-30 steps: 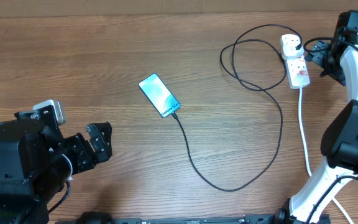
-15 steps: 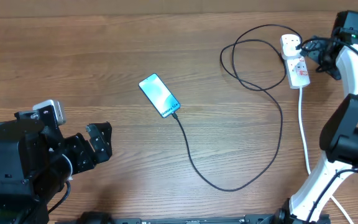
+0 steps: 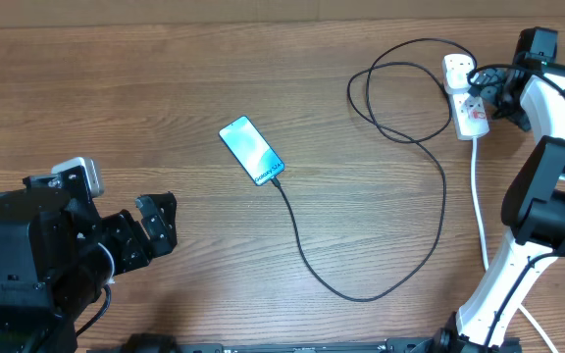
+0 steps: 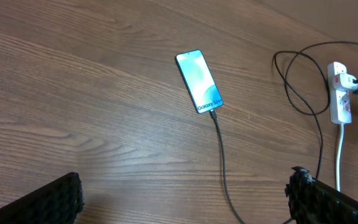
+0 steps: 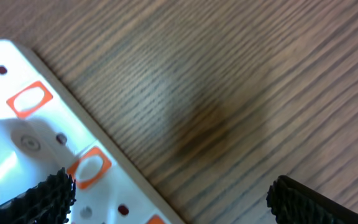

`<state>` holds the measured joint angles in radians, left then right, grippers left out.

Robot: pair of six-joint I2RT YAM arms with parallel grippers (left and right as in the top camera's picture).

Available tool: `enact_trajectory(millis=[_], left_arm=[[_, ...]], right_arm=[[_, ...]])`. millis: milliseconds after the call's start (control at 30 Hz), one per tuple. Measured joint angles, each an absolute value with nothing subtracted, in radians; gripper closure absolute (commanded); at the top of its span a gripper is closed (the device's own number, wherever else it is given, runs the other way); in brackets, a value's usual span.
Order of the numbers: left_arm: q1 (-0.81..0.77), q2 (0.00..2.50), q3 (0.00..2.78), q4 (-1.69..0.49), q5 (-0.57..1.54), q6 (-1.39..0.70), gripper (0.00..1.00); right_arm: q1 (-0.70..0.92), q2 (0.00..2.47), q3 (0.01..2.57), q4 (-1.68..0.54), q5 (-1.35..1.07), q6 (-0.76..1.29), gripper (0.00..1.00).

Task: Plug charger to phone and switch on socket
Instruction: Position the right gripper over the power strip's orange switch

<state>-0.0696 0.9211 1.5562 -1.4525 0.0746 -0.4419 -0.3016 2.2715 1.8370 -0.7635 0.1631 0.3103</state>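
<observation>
Across the whole view spread the wooden tabletop (image 3: 116, 98), carrying everything. At its near left corner sat the left arm, its hand (image 3: 163, 226) released, fingers spread wide and holding nothing, well apart from the phone. Along the right edge rose the right arm, reaching to the far right corner, where its hand (image 3: 487, 90) hung at the socket, also released, with nothing between its fingers. From overhead I could not tell whether it touched the socket. The right wrist view showed one finger (image 5: 42, 199) over the white casing and the other (image 5: 322, 202) over bare wood.

The charger (image 3: 444, 181) ran from the socket in a loop toward the far edge, then swept down toward the near edge and curved back up to the phone. A thick white cord (image 3: 479, 206) left the socket's near end and ran along the right edge toward the near side.

The socket (image 3: 467, 110) lay in the far right corner, lengthwise from far to near, with orange-red markings (image 5: 27, 99) on its face. The charger's white plug (image 3: 469, 69) sat in its far outlet.

The phone (image 3: 252, 150) lay flat near the middle of the tabletop, screen up and lit blue-teal, turned at a slant. The connector tip (image 3: 279, 180) met its near short edge.
</observation>
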Motion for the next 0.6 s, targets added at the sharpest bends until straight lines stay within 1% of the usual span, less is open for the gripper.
enact_trajectory(millis=[267,600], left_arm=[[-0.07,0.921,1.556,-1.452,0.075,-0.442,0.01],[-0.07,0.921,1.556,-1.452,0.075,-0.442,0.0]], right_arm=[[-0.302,2.289,1.837,-0.712,0.179,0.31,0.0],[-0.302,2.289,1.837,-0.699,0.185,0.31,0.0]])
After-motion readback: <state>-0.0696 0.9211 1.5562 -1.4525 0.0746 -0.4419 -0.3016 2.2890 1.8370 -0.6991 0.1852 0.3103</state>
